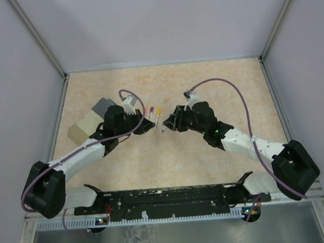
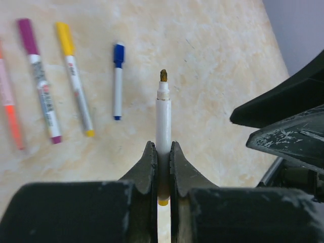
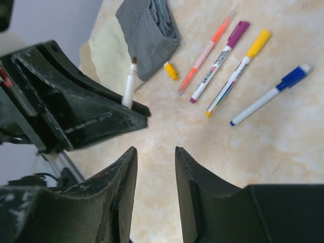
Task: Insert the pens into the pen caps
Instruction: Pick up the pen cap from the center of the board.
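Note:
My left gripper (image 2: 162, 147) is shut on a white pen (image 2: 163, 111), uncapped, with a brownish-yellow tip pointing away. It holds the pen above the table. In the right wrist view the same pen (image 3: 129, 88) sticks up from the left gripper. A loose yellow-orange cap (image 3: 171, 71) lies beside the folded grey cloth. My right gripper (image 3: 156, 150) is open and empty, facing the left gripper (image 1: 143, 124) from close by. Capped pens lie on the table: orange (image 3: 205, 53), magenta (image 3: 220, 58), yellow (image 3: 238, 71), blue (image 3: 268, 96).
The beige cloth with the grey cloth on it sits left of the left gripper. The capped pens also show in the left wrist view, magenta (image 2: 40, 81), yellow (image 2: 75, 81), blue (image 2: 117, 81). White walls enclose the table (image 1: 165, 82).

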Tool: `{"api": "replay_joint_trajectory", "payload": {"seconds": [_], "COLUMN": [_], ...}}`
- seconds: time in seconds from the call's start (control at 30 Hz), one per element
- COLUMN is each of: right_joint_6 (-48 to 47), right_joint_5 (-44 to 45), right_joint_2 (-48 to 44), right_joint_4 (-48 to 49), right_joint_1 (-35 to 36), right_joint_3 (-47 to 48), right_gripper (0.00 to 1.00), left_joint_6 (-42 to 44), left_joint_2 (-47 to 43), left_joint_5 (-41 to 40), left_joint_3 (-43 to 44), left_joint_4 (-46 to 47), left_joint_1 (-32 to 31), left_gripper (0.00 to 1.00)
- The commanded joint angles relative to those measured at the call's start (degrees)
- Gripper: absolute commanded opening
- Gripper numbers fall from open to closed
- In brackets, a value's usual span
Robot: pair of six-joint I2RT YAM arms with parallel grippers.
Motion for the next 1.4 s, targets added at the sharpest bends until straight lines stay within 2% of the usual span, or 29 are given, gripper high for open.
{"api": "replay_joint_trajectory", "payload": {"seconds": [0.0, 0.17, 0.27, 0.5, 0.7, 1.07, 1.37], "right_joint_6": [-15.6, -25.8, -28.4, -32.1, -36.3, -45.7, -48.7], "right_joint_5": [-1.0, -7.9, -11.6, -17.5, -16.2, -6.7, -0.3], "right_joint_2": [2.6, 12.3, 18.4, 34.9, 46.2, 63.1, 69.0], "right_joint_4": [-8.3, -15.0, -16.1, -22.1, -27.3, -43.1, -48.1], "right_joint_1": [0.3, 0.3, 0.4, 1.7, 3.8, 7.8, 9.9], "right_joint_3": [9.3, 18.4, 23.4, 41.9, 55.2, 78.6, 85.6], "right_gripper": [0.36, 0.36, 0.36, 0.36, 0.37, 0.39, 0.41], "left_joint_6": [4.8, 7.9, 9.9, 15.7, 15.4, 14.9, 12.8], "left_joint_2": [-6.3, -14.0, -19.6, -35.8, -44.8, -45.9, -47.2], "left_joint_5": [-2.2, 0.3, -1.0, -14.6, -20.3, -19.2, -19.0], "left_joint_3": [1.8, 0.2, 0.9, 0.9, -1.0, 0.1, -1.3], "left_joint_4": [-5.6, -9.4, -14.2, -22.6, -25.8, -27.7, -27.1], "left_joint_1": [4.9, 13.5, 16.6, 17.3, 17.3, 17.2, 17.3], "left_gripper": [0.0, 0.0, 0.0, 0.0, 0.0, 0.0, 0.0]}}
